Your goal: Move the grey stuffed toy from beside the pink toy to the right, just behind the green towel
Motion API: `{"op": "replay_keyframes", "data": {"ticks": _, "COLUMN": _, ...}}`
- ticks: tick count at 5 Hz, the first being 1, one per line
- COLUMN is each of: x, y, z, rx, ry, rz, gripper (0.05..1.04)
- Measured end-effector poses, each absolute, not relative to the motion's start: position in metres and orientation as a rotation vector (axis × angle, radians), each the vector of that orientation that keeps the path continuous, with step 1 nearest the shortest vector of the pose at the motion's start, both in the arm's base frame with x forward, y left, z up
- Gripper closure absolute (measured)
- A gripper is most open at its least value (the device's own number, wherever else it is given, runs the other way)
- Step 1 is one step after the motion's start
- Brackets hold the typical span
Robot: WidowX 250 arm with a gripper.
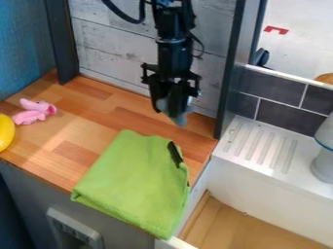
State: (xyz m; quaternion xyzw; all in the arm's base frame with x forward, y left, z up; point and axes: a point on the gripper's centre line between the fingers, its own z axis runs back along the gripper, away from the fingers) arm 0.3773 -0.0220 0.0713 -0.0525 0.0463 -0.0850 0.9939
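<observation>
The black gripper hangs over the back of the wooden counter, near the grey plank wall. Between its fingers is a small blue-grey object, whose lower end sticks out below them. A folded green cloth lies in front of the gripper, draped over the counter's front right corner. A black strip shows along the cloth's right edge. At the left, a pink toy lies on the counter, with a yellow rounded object beside it at the view's edge.
A dark upright post stands right of the gripper. Beyond it are a dark tiled low wall and a white slotted ledge with a grey-white object. Another dark post rises at the back left.
</observation>
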Motion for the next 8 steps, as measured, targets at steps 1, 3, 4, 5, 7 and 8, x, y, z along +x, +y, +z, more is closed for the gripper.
{"op": "replay_keyframes", "data": {"ticks": 1, "x": 0.382, "y": -0.026, "z": 0.060, "rx": -0.097, "ry": 0.089, "rz": -0.171, "gripper": 0.590}}
{"op": "replay_keyframes", "data": {"ticks": 3, "x": 0.394, "y": -0.026, "z": 0.035, "rx": -0.100, "ry": 0.167, "rz": -0.129, "gripper": 0.590}}
{"op": "replay_keyframes", "data": {"ticks": 4, "x": 0.390, "y": -0.026, "z": 0.022, "rx": -0.100, "ry": 0.212, "rz": -0.109, "gripper": 0.590}}
{"op": "replay_keyframes", "data": {"ticks": 5, "x": 0.390, "y": -0.024, "z": 0.021, "rx": -0.116, "ry": 0.212, "rz": -0.094, "gripper": 0.528}}
{"op": "replay_keyframes", "data": {"ticks": 7, "x": 0.379, "y": -0.015, "z": 0.038, "rx": -0.168, "ry": 0.150, "rz": -0.055, "gripper": 0.072}}
{"op": "replay_keyframes", "data": {"ticks": 8, "x": 0.378, "y": 0.000, "z": 0.086, "rx": -0.184, "ry": 0.003, "rz": -0.024, "gripper": 0.076}}
